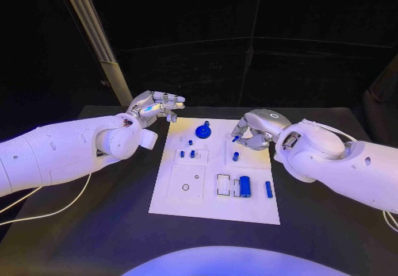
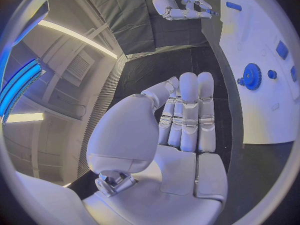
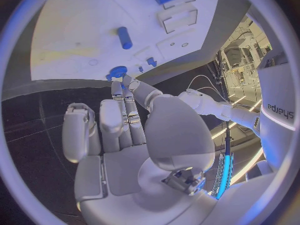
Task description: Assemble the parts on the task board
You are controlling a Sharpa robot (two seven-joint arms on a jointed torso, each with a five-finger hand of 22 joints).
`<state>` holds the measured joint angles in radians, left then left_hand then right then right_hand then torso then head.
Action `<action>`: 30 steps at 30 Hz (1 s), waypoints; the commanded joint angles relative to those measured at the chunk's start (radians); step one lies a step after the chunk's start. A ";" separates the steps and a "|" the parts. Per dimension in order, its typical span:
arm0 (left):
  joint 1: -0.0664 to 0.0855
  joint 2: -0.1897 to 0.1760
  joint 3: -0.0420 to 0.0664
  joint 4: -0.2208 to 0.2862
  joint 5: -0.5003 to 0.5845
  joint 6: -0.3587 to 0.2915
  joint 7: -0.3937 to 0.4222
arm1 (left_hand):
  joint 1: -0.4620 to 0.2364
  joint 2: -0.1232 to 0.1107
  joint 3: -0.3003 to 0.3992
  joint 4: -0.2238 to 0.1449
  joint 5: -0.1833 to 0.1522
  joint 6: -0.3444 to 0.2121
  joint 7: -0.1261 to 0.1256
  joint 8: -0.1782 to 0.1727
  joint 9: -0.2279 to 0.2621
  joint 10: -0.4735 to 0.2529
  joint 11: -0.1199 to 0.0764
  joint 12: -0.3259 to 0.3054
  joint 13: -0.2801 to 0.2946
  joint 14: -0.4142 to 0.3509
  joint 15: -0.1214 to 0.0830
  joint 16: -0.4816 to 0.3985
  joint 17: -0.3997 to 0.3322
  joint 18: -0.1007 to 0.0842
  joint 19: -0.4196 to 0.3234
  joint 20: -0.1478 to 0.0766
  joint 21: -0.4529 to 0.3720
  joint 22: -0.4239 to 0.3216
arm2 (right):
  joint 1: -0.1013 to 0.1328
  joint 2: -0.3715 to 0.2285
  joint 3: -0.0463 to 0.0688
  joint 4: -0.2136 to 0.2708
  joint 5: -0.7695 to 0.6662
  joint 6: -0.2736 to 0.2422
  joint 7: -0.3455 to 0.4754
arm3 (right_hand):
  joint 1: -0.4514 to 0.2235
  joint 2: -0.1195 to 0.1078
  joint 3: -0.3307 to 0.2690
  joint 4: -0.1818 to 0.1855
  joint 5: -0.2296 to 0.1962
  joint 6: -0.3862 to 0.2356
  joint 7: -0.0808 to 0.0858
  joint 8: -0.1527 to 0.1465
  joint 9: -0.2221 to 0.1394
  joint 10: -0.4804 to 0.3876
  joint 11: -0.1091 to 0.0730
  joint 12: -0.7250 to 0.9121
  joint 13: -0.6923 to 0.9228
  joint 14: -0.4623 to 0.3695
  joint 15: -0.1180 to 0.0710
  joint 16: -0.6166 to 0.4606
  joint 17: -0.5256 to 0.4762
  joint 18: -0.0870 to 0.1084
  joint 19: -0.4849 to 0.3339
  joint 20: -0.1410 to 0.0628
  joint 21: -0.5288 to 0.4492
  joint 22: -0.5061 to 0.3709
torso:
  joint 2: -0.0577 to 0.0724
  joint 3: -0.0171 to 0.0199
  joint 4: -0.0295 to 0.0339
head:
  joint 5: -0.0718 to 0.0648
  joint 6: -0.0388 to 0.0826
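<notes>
Hands poised at the far end of the task board

Nearest on the task board (image 1: 170,204) lie a thick blue cylinder (image 1: 245,186) and, just right of it, a slimmer blue pin (image 1: 268,189); both lie flat. A marked square with a small hole (image 1: 185,187) sits to their left. Farther on, short blue pegs (image 1: 187,153) stand left of centre and one small peg (image 1: 236,156) stands toward the right. At the far edge sits a blue gear (image 1: 203,131).

The right hand (image 1: 251,135) hovers over the far right of the board and appears to pinch a small blue part (image 1: 234,138) at its fingertips; the left wrist view agrees. The left hand (image 1: 157,107) holds nothing, its fingers straight and side by side, raised just off the board's far left corner.

To seat the part well, I judge the right hand should keep it upright, line it up over its seat, and lower it slowly. The left hand could steady the board.

The worktop (image 1: 332,230) is black and matte, a dark curtain behind it.
</notes>
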<state>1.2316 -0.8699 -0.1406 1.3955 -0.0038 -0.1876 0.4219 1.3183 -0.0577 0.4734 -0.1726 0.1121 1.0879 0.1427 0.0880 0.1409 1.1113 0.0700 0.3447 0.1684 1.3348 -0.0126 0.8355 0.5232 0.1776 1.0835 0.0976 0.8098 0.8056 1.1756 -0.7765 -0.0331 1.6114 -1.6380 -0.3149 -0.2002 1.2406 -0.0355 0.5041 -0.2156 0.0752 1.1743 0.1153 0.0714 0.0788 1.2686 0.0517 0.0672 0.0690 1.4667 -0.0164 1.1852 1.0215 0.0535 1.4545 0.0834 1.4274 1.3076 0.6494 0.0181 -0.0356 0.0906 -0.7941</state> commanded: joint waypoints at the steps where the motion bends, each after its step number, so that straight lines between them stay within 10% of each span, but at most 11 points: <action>1: 0.002 0.003 0.001 0.003 0.004 0.006 0.002 | 0.008 0.005 0.000 -0.008 -0.005 0.003 0.002 -0.005 0.001 -0.005 0.000 0.004 0.001 -0.002 -0.002 -0.003 -0.001 0.006 0.003 -0.005 -0.003 -0.001 | 0.002 0.032 0.002 0.010 0.011 -0.018 0.010 | 0.006 0.001 0.000 -0.005 -0.002 0.005 0.000 0.003 0.001 -0.006 0.003 -0.006 -0.001 0.017 -0.007 0.002 0.001 -0.005 0.008 0.002 0.003 0.072 | 0.001 -0.0013 0.0007 | 0.006 -0.001; 30: 0.003 0.016 0.001 0.018 0.004 0.012 0.006 | 0.007 0.005 -0.001 -0.010 -0.008 0.003 0.003 -0.006 0.002 -0.007 0.001 0.005 0.003 -0.002 -0.001 -0.004 -0.003 0.006 0.003 -0.005 -0.004 0.000 | -0.057 0.242 -0.040 -0.060 -0.027 0.122 0.041 | 0.007 0.003 0.000 -0.006 -0.005 0.001 0.002 -0.002 0.000 -0.012 0.006 -0.007 -0.002 0.016 -0.006 0.001 -0.002 -0.005 0.007 0.003 0.002 0.071 | 0.001 0.0008 -0.0011 | 0.057 -0.028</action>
<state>1.2327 -0.8552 -0.1405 1.4116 -0.0036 -0.1867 0.4201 1.3183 -0.0577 0.4735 -0.1781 0.1081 1.0879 0.1427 0.0882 0.1408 1.1113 0.0700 0.3445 0.1701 1.3349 -0.0126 0.8355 0.5218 0.1775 1.0835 0.0976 0.8098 0.8057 1.1189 -0.5367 -0.0725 1.5518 -1.6402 -0.2248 -0.1677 1.2407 -0.0356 0.5041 -0.2156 0.0752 1.1700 0.1143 0.0654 0.0776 1.2647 0.0556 0.0673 0.0683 1.4667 -0.0164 1.1851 1.0200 0.0538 1.4544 0.0835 1.4275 1.3074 0.6511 0.0185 -0.0350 0.1464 -0.8212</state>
